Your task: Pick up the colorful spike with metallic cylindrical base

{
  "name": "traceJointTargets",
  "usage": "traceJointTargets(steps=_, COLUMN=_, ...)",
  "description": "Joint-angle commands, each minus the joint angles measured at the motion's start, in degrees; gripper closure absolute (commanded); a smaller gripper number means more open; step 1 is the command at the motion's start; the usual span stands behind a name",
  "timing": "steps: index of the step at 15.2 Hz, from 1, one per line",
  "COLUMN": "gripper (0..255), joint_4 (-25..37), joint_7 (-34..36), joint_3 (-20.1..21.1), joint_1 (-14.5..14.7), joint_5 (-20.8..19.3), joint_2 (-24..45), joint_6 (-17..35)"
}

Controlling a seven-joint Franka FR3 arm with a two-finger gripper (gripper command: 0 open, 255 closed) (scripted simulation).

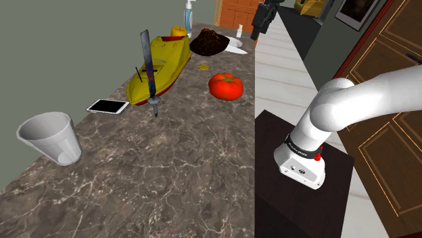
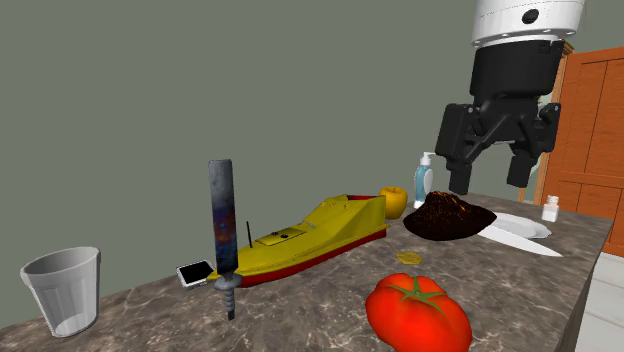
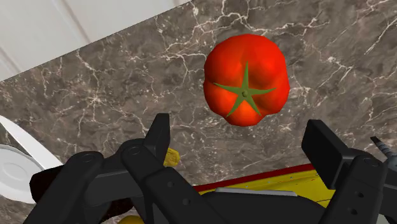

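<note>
Black fingers (image 3: 159,137) stand apart and empty, high over the tomato (image 3: 247,79) and the yellow toy boat (image 2: 310,238). The approach looks barely begun. The colourful spike (image 2: 222,225) stands upright on its metal base, on the marble tabletop (image 1: 203,169) beside the boat's end away from the fingers. Next they should cross over, descend and straddle its shaft.

In the wrist view we are seeing the gripper (image 3: 238,126) hiding most of the boat (image 3: 280,181) and the edge cutting the plate (image 3: 9,172). The second exterior view's bottom edge is clipping the tomato (image 2: 418,312), its top edge the arm (image 2: 527,20).
</note>
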Motion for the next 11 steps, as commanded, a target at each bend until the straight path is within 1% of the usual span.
traceJointTargets(steps=1, gripper=0, joint_4=0.00, joint_7=0.00, joint_3=0.00, joint_1=0.00, joint_5=0.00, joint_2=0.00, joint_6=0.00)
traceJointTargets(steps=6, gripper=0, joint_4=5.62, joint_7=5.04, joint_3=5.23, joint_1=2.08, joint_5=3.14, joint_2=7.00, joint_6=0.43)
traceJointTargets(steps=11, gripper=0, joint_4=12.68, joint_7=9.98, joint_3=10.17, joint_1=3.57, joint_5=5.16, joint_2=14.83, joint_6=0.43)
